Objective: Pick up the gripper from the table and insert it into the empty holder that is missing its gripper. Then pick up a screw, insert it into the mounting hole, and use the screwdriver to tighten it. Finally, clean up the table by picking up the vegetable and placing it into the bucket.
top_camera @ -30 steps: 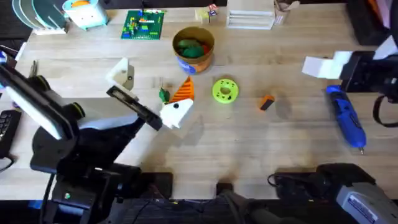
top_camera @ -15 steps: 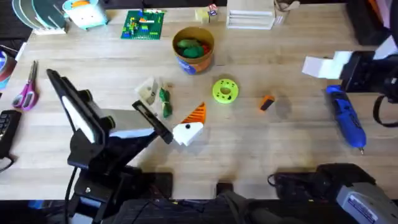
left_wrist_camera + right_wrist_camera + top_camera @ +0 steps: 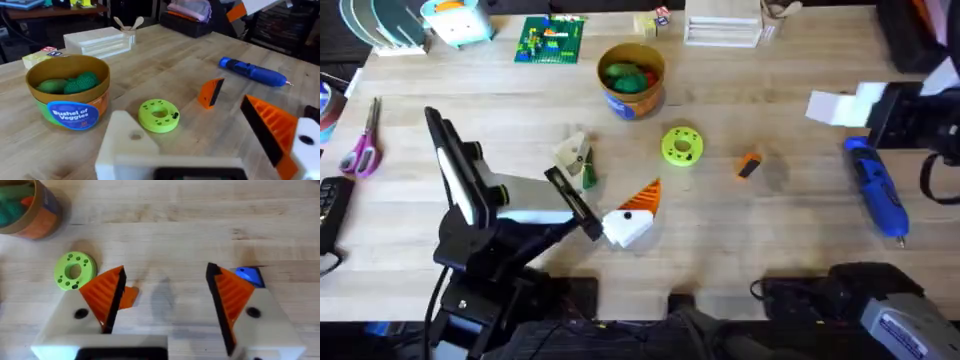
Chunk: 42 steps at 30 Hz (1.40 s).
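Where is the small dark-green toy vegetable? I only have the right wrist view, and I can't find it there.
Observer: Overhead, the small dark-green toy vegetable lies on the wooden table, left of the lime-green round disc with holes.
Operator: Is the left arm near it?
Observer: Yes. The left gripper is open, and the vegetable lies between its fingers, close to the farther white finger.
Operator: I see only a blue bit behind my finger. What is it?
Observer: The blue pen-shaped screwdriver, lying flat on the table's right side, with its metal tip toward the arms' bases.
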{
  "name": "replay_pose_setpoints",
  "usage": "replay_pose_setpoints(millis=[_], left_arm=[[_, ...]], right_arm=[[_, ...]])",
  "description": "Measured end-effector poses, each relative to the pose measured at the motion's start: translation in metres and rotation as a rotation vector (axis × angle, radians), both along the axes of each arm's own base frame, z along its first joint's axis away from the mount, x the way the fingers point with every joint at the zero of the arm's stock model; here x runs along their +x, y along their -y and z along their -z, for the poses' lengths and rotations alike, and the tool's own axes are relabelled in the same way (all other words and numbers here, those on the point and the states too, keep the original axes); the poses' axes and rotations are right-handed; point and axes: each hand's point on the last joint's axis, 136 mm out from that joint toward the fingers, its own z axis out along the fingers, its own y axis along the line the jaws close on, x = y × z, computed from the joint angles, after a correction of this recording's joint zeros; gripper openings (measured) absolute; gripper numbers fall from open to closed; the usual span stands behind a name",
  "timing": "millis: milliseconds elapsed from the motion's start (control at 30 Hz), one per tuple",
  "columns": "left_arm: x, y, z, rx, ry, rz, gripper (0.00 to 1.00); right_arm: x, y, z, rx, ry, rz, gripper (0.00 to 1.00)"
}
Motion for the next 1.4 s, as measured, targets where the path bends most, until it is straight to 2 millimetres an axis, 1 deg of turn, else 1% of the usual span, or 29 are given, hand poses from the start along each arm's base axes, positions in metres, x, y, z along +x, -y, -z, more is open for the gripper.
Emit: replay_pose_setpoints(millis=[800,933,1000,1067,1133,1200,1333,1400], left_arm=[[0.0,0.0,0.0,0.0,0.0,0.0,0.993],[0.0,0.0,0.0,0.0,-0.001,0.0,0.993],[0.0,0.0,0.0,0.0,-0.001,0.0,0.992],[0.0,0.0,0.0,0.0,0.0,0.0,0.993],[0.0,0.0,0.0,0.0,0.0,0.0,0.993],[0.0,0.0,0.0,-0.001,0.0,0.0,0.993],[0.0,0.0,0.0,0.0,-0.001,0.0,0.993],[0.0,0.0,0.0,0.0,-0.001,0.0,0.993]], right_arm=[[0.0,0.0,0.0,0.009,-0.001,0.007,0.962],[0.004,-0.001,-0.002,0.024,0.011,0.016,0.961],[0.003,-0.008,0.002,0.034,-0.008,0.0,0.961],[0.002,-0.022,0.005,0.043,-0.027,-0.035,0.962],[-0.001,-0.038,0.006,0.047,-0.031,-0.069,0.962],[-0.004,-0.051,0.006,0.042,-0.03,-0.076,0.962],[-0.016,-0.077,0.009,0.044,-0.036,-0.077,0.962],[-0.024,-0.088,0.016,0.046,-0.066,-0.071,0.962]])
